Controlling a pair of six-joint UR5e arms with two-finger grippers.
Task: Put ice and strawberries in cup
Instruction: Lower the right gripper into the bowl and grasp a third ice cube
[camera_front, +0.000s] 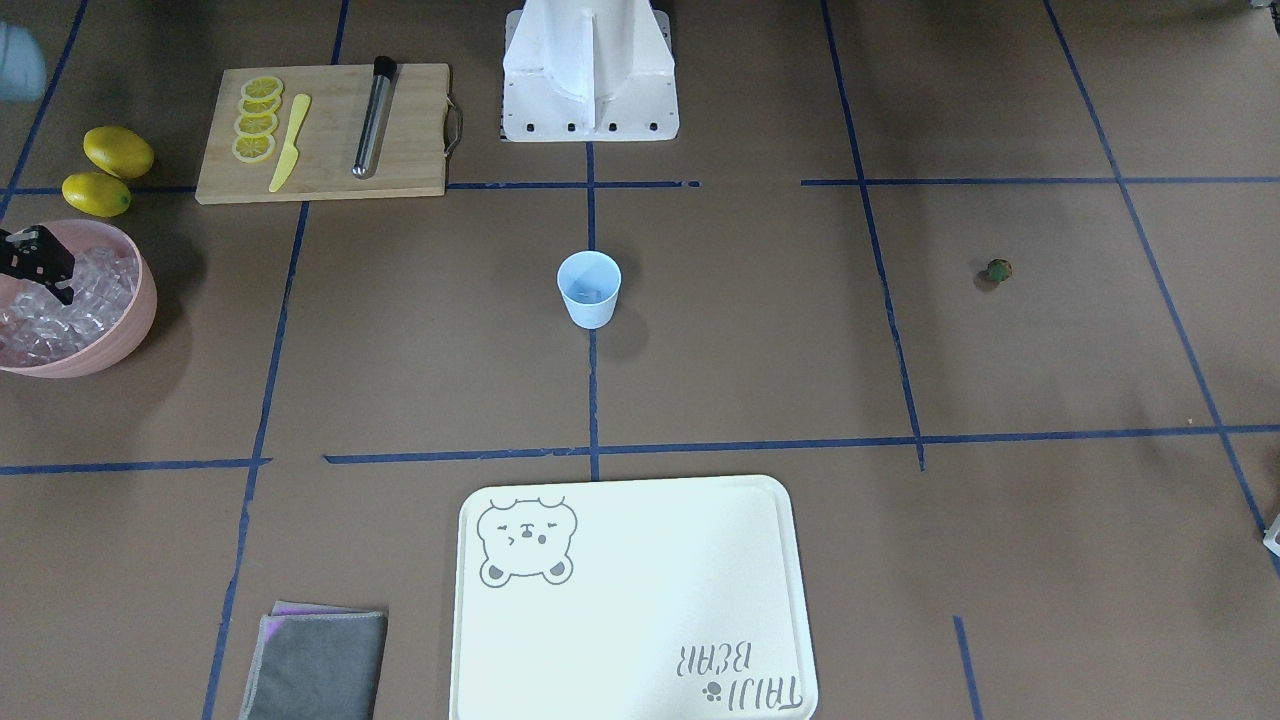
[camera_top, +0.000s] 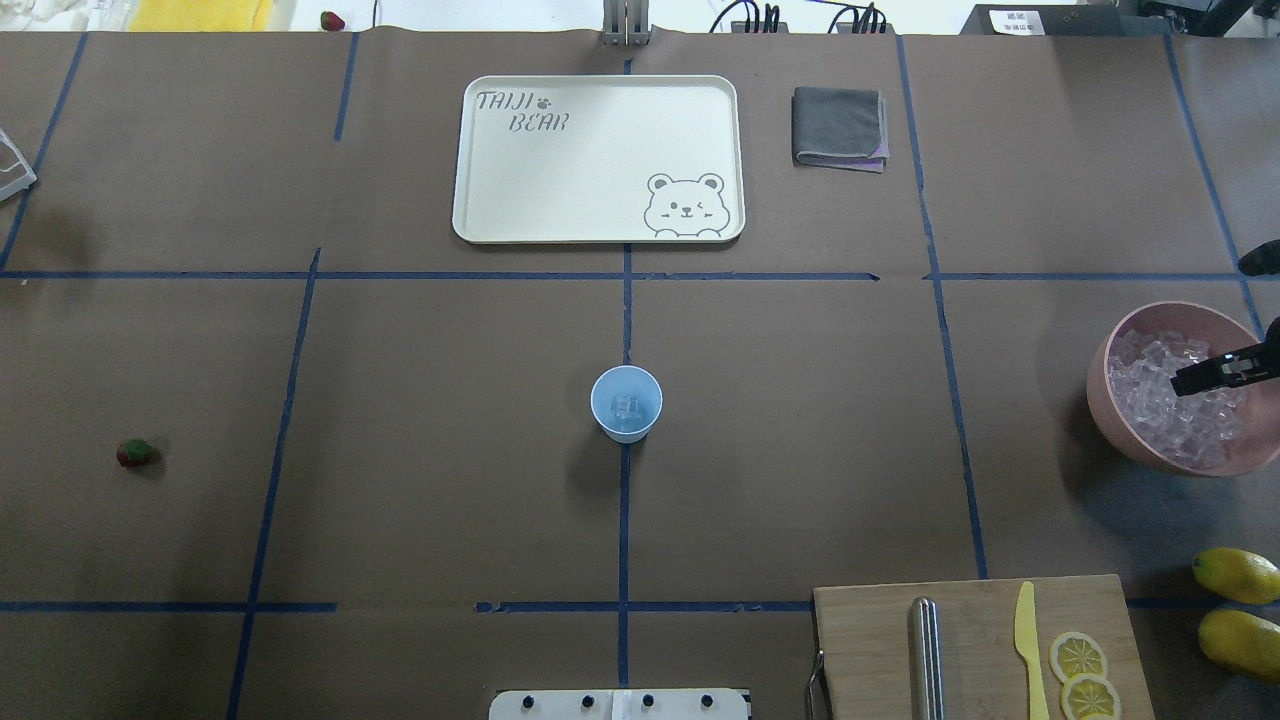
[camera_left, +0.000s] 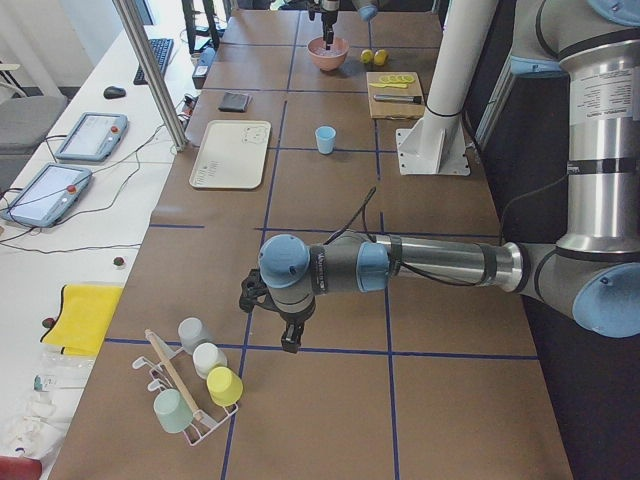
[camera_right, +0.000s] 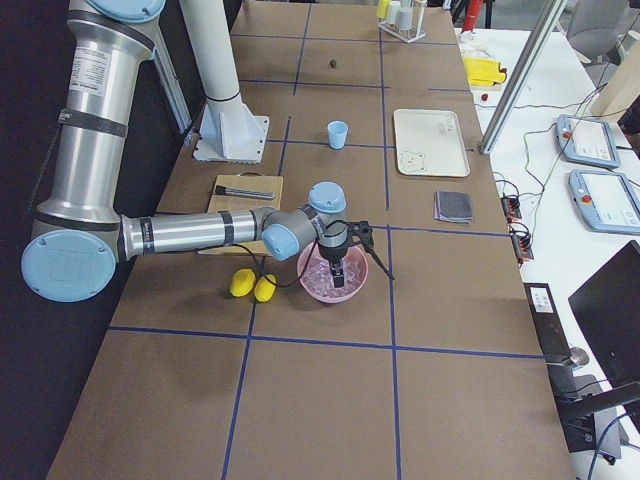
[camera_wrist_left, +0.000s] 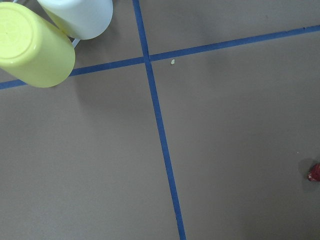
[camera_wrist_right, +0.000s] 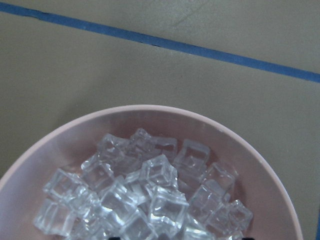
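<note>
Ice cubes (camera_wrist_right: 160, 190), clear and glassy, fill the pink bowl (camera_wrist_right: 150, 111) under my right hand (camera_top: 1182, 382), spread open; light blue cup (camera_top: 626, 403) holds some; left hand (camera_left: 291, 343) is empty, but open or closed I cannot tell.

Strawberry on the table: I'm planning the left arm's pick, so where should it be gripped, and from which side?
Probably from straight above, pinching across the red body of the strawberry at its widest, not the green top. It is small and roundish, lying low on the flat table with nothing close around it.
</note>
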